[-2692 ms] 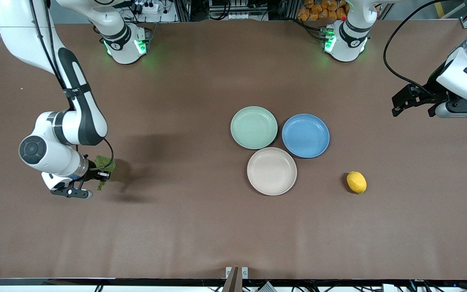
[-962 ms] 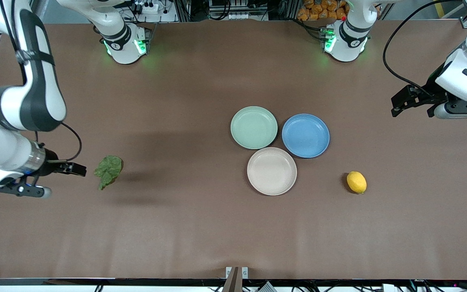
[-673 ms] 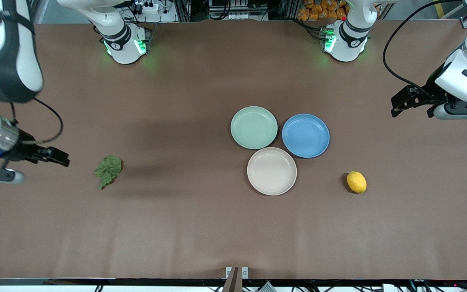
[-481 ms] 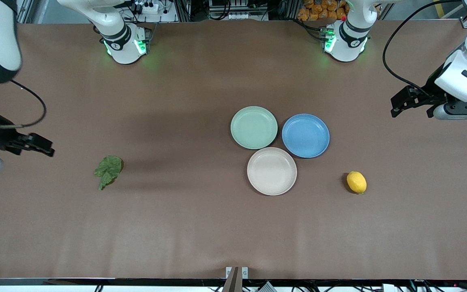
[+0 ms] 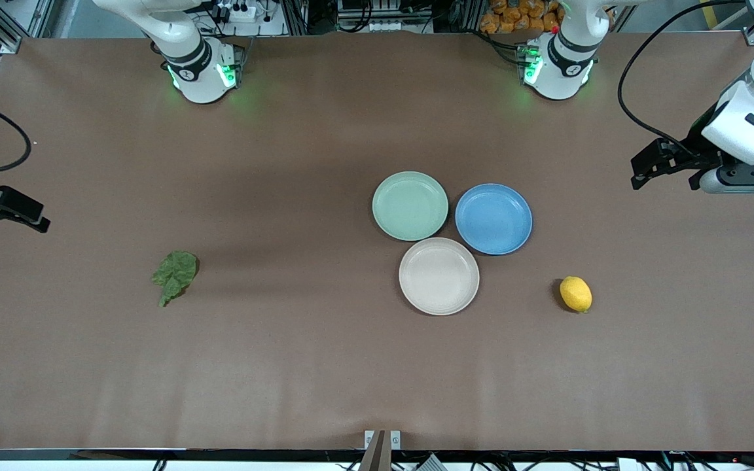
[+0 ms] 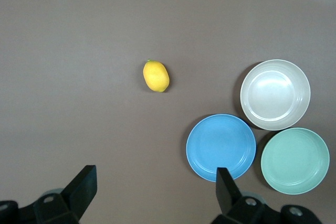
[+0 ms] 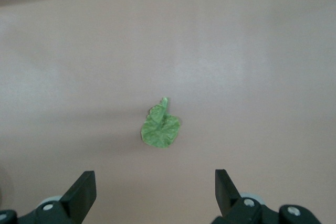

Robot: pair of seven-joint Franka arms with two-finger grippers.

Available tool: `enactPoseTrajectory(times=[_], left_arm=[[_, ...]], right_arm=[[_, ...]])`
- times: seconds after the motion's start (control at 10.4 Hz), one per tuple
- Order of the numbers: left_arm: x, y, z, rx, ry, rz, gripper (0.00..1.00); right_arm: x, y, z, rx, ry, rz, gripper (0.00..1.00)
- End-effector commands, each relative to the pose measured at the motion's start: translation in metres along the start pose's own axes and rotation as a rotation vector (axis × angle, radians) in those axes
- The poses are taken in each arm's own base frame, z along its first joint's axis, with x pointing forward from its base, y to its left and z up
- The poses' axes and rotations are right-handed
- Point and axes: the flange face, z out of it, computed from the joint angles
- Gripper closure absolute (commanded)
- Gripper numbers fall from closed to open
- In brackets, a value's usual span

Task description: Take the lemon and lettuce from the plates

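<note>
I'm seeing the left gripper [image 6: 152,192] hanging with its fingers [image 6: 82,188] spread wide over bare brown table [image 6: 68,35]. The lemon [image 6: 156,75] is lying alone, apart from three clustered plates: beige plate [image 6: 275,94], blue plate [image 6: 221,147], mint plate [image 6: 295,160].

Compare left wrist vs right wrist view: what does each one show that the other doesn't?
Left wrist only: the lemon on the bare table, plus three empty plates clustered together, beige plate, blue plate, mint plate. Right wrist only: the lettuce lying alone on the table, and the table's edge. Both: brown table surface and that arm's own open pincer, left pincer, right pincer, holding nothing.
</note>
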Motion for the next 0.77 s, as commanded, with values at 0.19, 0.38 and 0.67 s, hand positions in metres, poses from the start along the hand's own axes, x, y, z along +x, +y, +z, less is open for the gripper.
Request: enactPoseTrajectory(times=[0.19, 0.38, 0.67], left_arm=[[0.0, -0.002, -0.01, -0.003, 0.002, 0.016, 0.0], [-0.003, -0.002, -0.013, -0.003, -0.001, 0.013, 0.0], [-0.004, -0.002, -0.016, -0.003, 0.002, 0.011, 0.0]], right_arm=[[-0.02, 0.017, -0.04, 0.001, 0.043, -0.012, 0.0], [-0.036, 0.023, -0.06, 0.004, 0.038, -0.002, 0.0], [-0.054, 0.035, -0.07, 0.012, 0.006, -0.003, 0.0]])
